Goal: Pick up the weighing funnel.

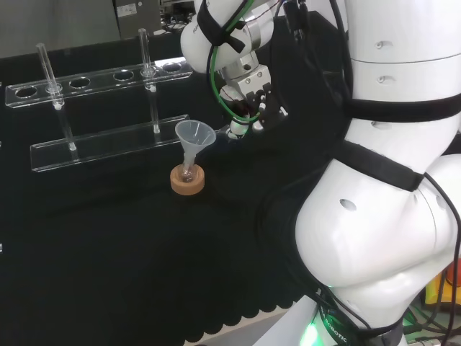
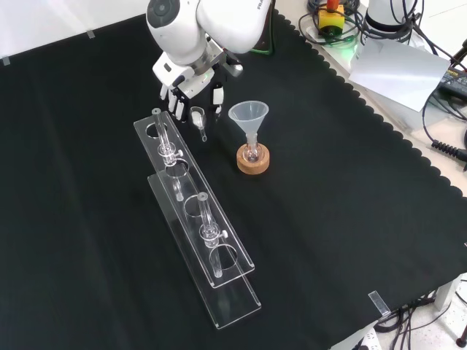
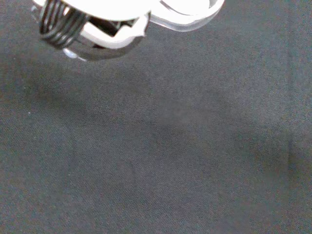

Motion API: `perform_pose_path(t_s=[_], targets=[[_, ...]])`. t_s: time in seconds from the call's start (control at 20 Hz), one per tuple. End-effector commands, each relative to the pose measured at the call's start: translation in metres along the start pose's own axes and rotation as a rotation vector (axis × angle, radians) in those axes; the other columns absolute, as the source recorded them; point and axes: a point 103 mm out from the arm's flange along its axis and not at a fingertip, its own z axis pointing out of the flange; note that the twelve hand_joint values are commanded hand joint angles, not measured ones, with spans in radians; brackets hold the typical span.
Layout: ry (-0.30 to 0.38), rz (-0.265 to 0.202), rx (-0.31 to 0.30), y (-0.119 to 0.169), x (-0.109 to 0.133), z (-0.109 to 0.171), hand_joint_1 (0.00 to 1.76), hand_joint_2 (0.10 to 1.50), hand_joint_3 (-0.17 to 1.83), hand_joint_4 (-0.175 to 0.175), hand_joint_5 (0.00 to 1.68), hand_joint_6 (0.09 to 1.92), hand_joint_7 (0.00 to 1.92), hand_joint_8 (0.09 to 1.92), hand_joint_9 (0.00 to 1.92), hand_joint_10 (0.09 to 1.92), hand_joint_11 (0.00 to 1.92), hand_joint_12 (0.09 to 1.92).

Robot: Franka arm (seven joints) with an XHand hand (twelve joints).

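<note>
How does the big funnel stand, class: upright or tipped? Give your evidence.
Upright. In the front view the funnel stands mouth up, its stem running straight down into the small flask on the cork ring.

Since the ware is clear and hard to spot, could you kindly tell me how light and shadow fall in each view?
Head view: even light, the funnel pale against the black cloth. Front view: bright highlights along the edges of the clear rack. Wrist view: soft, uneven shadow on the cloth near the hand.
</note>
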Motion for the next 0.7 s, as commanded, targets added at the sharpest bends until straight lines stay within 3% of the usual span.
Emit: perform_pose_path(t_s=[0.05, 0.7], targets=[[0.005, 0.025, -0.01, -0.019, -0.026, -0.01, 1.07, 0.68, 0.83, 0.175, 1.07, 1.11, 0.86, 0.66, 1.11, 0.4, 0.79, 1.2], [-0.019, 0.091, -0.007, -0.057, -0.059, -0.039, 1.07, 0.67, 0.83, 0.175, 1.07, 1.1, 0.86, 0.66, 1.11, 0.4, 0.79, 1.2]])
